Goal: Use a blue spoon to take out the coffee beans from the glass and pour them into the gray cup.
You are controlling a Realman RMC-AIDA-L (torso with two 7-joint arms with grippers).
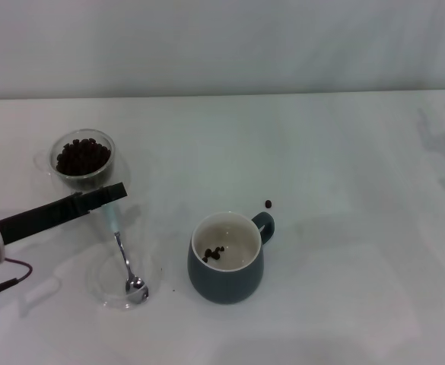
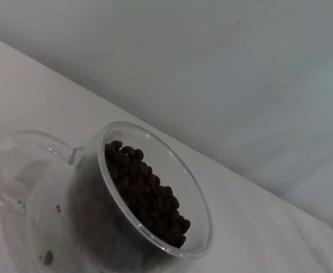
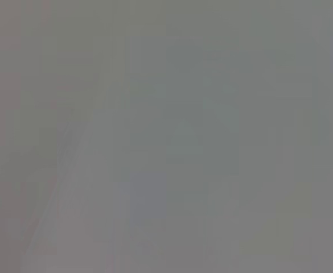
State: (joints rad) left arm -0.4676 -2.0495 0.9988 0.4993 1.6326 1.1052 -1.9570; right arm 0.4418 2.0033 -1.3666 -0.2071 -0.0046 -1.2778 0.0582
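— Since the pale-blue-handled teaspoon with its silver bowl (image 1: 126,255) lies in the flat clear glass dish (image 1: 100,285), where does the left tool (image 1: 109,195) stand?

— Over the handle; whether it grips, I cannot tell. I'd lift level, dip into the dark brown coffee beans (image 1: 81,156) in the small clear glass (image 1: 106,143), then tip above the squat blue-gray mug (image 1: 226,285).

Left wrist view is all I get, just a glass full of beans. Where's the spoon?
Observer: The spoon has its bowl resting in a clear dish; its handle reaches up to the left gripper.
Operator: Are there beans in the cup yet?
Observer: A few beans lie inside the cup.
Operator: Did any spill?
Observer: One stray bean lies on the table, just behind the cup's handle.
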